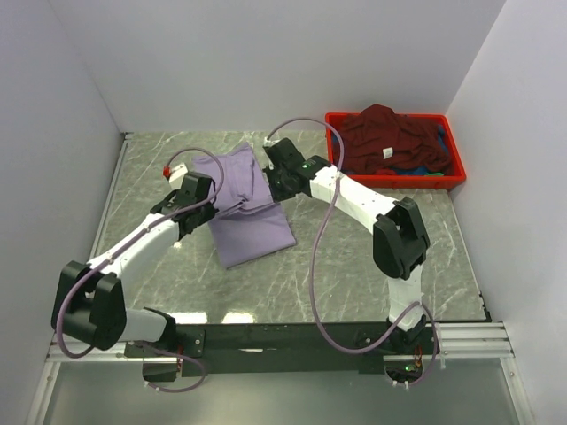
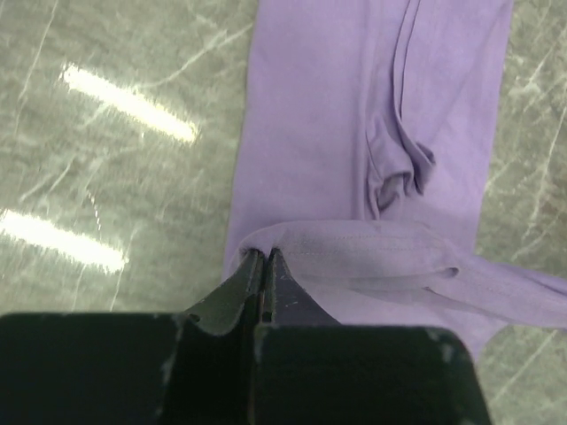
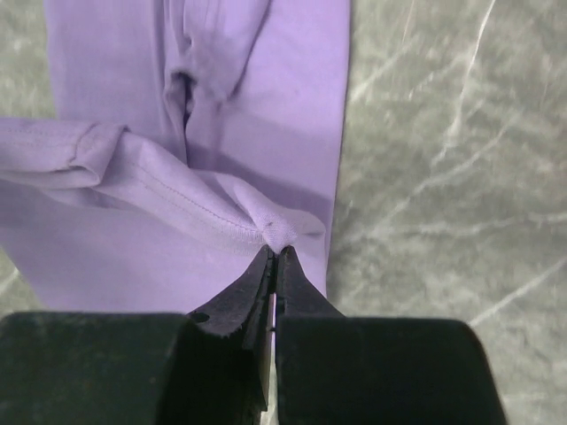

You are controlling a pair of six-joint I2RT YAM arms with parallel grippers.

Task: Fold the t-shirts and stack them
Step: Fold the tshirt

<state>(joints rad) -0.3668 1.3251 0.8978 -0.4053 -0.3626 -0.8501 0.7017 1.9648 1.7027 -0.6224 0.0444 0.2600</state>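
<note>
Pinching the hem of the lavender shirt [image 1: 252, 226] on the tabletop [image 1: 372, 266], left fingers [image 2: 241, 285] and right fingers [image 3: 244, 294] sit fully closed; uneven arm travel could slip the thin hem free, skewing the fold.

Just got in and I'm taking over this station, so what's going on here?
Both arms are folding the lavender t-shirt on the table. The left gripper and the right gripper are each shut on an end of its hemmed edge, lifted over the rest of the cloth. The maroon t-shirt lies bunched in the red crate, not yet folded.
</note>
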